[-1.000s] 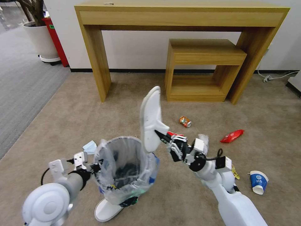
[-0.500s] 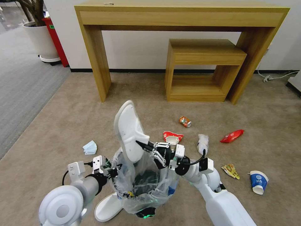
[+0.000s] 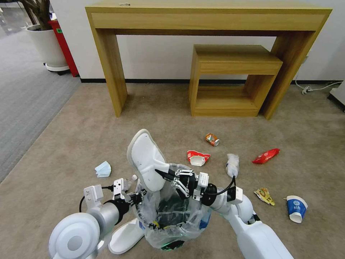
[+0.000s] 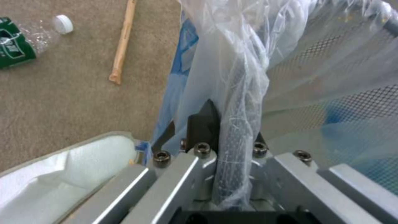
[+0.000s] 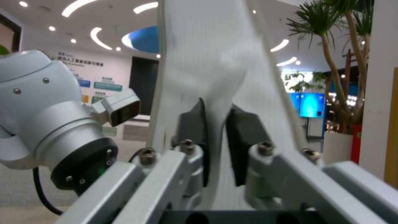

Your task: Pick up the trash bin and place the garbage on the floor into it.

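Observation:
The trash bin (image 3: 171,216), black mesh with a crinkly clear bag, hangs low in front of me. My left gripper (image 3: 138,197) is shut on the bin's rim (image 4: 234,124) through the bag. Just above the opening, my right gripper (image 3: 162,173) is opening around a white slipper (image 3: 145,160), toe up; the right wrist view shows the slipper between the pads (image 5: 195,130). A second slipper (image 3: 124,239) lies under the bin. On the floor (image 3: 90,136) lie a mask (image 3: 103,168), can (image 3: 212,139), red cup (image 3: 197,157), clear cup (image 3: 233,163), wrappers (image 3: 266,155), blue-white cup (image 3: 296,208), bottle (image 4: 16,40) and stick (image 4: 122,40).
A tall wooden console table (image 3: 208,18) stands against the far wall with a smaller wooden side table (image 3: 233,79) under it. A white planter (image 3: 46,43) stands at the far left on grey striped carpet (image 3: 25,93). A cable (image 3: 316,88) runs along the right wall.
The left arm has brought the bin rightward and nearer. The right gripper has carried the slipper left and down, from beside the bin to over its opening.

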### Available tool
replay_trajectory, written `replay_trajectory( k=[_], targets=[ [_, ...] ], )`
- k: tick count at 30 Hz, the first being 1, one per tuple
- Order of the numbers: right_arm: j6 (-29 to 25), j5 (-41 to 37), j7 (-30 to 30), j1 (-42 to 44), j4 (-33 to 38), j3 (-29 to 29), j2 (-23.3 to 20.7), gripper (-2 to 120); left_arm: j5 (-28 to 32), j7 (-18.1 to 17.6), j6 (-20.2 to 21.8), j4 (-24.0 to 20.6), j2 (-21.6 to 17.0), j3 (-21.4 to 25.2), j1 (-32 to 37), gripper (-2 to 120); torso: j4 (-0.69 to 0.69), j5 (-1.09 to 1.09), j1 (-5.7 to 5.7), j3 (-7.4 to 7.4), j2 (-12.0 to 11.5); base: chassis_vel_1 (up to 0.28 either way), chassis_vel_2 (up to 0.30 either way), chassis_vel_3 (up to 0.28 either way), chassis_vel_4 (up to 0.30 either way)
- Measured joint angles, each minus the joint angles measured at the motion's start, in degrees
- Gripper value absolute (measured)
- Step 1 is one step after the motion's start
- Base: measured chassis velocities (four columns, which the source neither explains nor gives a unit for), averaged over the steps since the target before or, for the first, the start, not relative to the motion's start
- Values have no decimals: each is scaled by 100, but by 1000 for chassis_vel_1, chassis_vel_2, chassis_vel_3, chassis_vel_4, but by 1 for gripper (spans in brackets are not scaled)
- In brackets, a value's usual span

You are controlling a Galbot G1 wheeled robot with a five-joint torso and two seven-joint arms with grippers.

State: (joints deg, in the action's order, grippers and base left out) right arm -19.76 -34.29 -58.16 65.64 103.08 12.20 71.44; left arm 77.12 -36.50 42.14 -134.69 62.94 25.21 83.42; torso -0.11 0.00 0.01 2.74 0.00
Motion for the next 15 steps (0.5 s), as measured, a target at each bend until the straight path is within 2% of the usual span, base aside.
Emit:
replay_trajectory(
  k=[1,4,5,8,9,13,15],
  targets=[
    [0,0,0,0,0,0,0,19,0,0,0,0,0,0,0,1,0,0,0,0,0,0,0,0,0],
    [0,12,-1,33,50,32,-24,33,-9,4,0,44,-29,55,-5,1,0,0,0,0,0,0,0,0,0],
    [0,12,-1,33,50,32,-24,33,-9,4,0,44,-29,55,-5,1,0,0,0,0,0,0,0,0,0],
    [1,14,-15,79,111,81,-56,47,-41,13,0,95,-59,123,-30,1,0,0,0,0,0,0,0,0,0],
    [1,14,-15,79,111,81,-56,47,-41,13,0,95,-59,123,-30,1,0,0,0,0,0,0,0,0,0],
    [10,15,-33,158,200,147,-124,65,-50,28,0,138,-89,220,-74,1,0,0,0,0,0,0,0,0,0],
    [10,15,-34,161,204,150,-127,67,-50,29,0,140,-91,227,-76,1,0,0,0,0,0,0,0,0,0]
  ],
)
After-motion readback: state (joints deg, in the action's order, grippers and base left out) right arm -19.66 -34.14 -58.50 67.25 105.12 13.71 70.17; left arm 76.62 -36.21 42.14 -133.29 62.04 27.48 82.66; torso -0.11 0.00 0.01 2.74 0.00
